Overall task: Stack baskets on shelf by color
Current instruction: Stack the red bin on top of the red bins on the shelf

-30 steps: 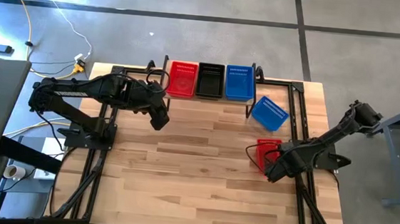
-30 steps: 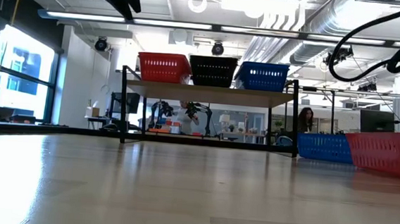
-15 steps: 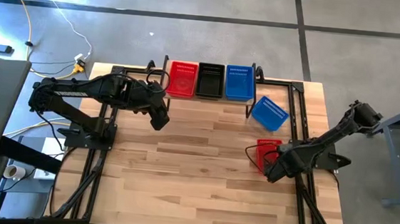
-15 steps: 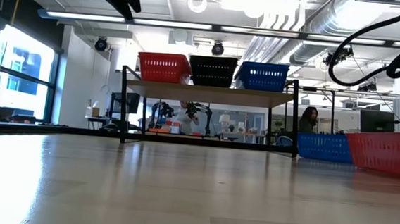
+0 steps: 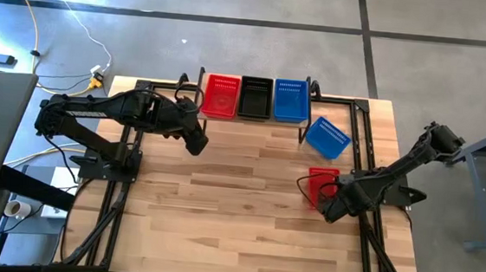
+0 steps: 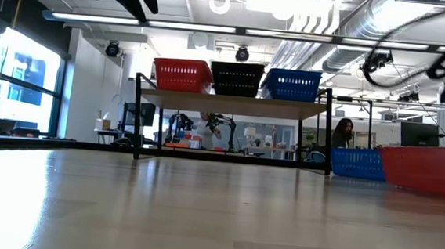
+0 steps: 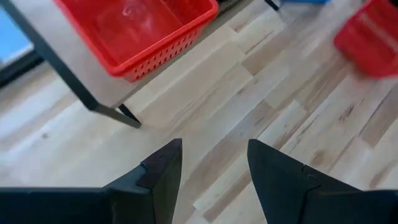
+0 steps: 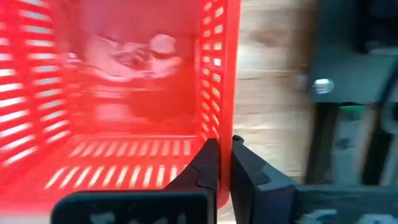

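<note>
The right claw (image 8: 224,163) is clamped on the rim of a loose red basket (image 5: 323,184): in the right wrist view its two fingers pinch one perforated side wall, one finger inside the basket and one outside. From above, this basket sits toward the right side of the table (image 5: 236,222), just beside the black frame rail that runs along that side.

A loose blue basket (image 5: 327,137) lies tilted on the table between that red basket and the shelf (image 5: 253,118), near the shelf's right legs. On the shelf stand a red stack (image 5: 222,95), a black stack (image 5: 256,97) and a blue stack (image 5: 290,100), side by side and touching, filling its top from left to right.

The left claw (image 7: 211,165) hangs in the air just in front of the shelf's left end, its fingers apart and holding nothing.

The middle and near part of the table is bare wood, with open room between the two arms. The right basket has little room on its outer side, where the rail runs.

The low view shows what the high view cannot: the shelf's top stands well above the table on thin legs, and the loose baskets rest on the table itself. The left wrist view and the low view both show the gap between the left fingers (image 7: 158,177).
</note>
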Robot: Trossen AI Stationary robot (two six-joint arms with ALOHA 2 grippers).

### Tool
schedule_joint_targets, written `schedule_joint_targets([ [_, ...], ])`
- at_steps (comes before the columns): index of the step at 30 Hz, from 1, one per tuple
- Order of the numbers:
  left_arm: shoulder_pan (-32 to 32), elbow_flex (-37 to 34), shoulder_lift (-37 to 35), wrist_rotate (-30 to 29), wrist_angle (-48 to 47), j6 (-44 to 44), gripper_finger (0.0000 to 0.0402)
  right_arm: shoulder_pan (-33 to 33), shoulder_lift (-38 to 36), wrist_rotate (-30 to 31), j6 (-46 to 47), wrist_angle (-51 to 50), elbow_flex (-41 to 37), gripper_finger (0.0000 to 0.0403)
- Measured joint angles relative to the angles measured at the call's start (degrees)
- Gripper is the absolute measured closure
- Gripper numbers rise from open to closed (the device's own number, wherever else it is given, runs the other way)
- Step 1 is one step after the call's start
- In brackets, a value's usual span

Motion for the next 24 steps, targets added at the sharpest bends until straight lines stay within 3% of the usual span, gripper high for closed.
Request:
schedule_joint_targets([
  [8,-0.02,0.0,0.0,1.51,0.02,-10.0,0.0229,0.0,0.02,12.16,-0.96,-2.85,8.99,0.0401],
  [24,-4.36,0.0,1.2,1.03,9.95,-16.95,0.0229,-3.23,0.07,30.24,-18.88,-2.54,18.79,0.0402],
])
